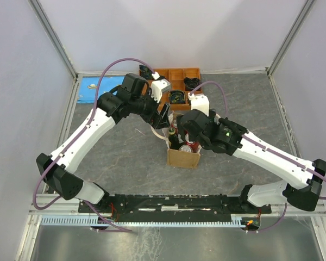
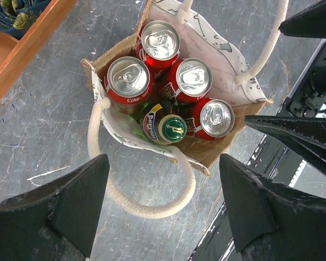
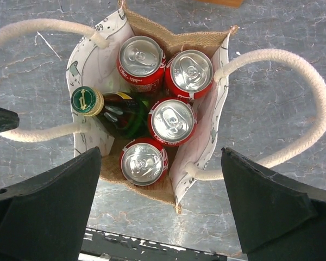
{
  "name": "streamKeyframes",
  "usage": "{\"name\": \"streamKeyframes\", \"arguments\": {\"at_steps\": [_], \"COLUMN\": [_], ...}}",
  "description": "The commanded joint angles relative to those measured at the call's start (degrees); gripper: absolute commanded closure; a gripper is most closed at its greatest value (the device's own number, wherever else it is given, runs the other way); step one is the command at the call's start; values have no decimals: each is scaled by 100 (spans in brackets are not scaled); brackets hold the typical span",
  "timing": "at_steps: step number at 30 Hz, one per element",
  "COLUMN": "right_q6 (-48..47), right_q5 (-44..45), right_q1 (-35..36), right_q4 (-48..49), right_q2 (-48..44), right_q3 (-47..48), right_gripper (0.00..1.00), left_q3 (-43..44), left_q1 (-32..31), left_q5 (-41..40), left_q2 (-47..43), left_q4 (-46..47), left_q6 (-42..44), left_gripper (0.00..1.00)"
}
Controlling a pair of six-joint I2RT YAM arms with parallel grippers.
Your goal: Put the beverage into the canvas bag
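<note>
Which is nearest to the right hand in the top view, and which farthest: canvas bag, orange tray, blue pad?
1. canvas bag: directly below the right hand, mid-table.
2. orange tray: behind the bag, at the table's far edge.
3. blue pad: far-left corner, clearly farthest.
</note>
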Motion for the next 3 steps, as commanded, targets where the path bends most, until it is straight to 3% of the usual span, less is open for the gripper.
{"name": "streamKeyframes", "arguments": {"at_steps": [1,3], "right_q6": [261,291], "right_q5": [210,243], "right_q1": [-6,-10], "right_q4": [81,48], "right_q2": [-47,-24], "right_q3": [-62,-39], "right_gripper": [1,1], "left_q3": [-42,-67], "left_q1": [35,33], "left_q5": [51,51], "left_q2": [-155,-147], "left_q4": [268,272], "left_q6": [-138,-129], "left_gripper": [13,13]}}
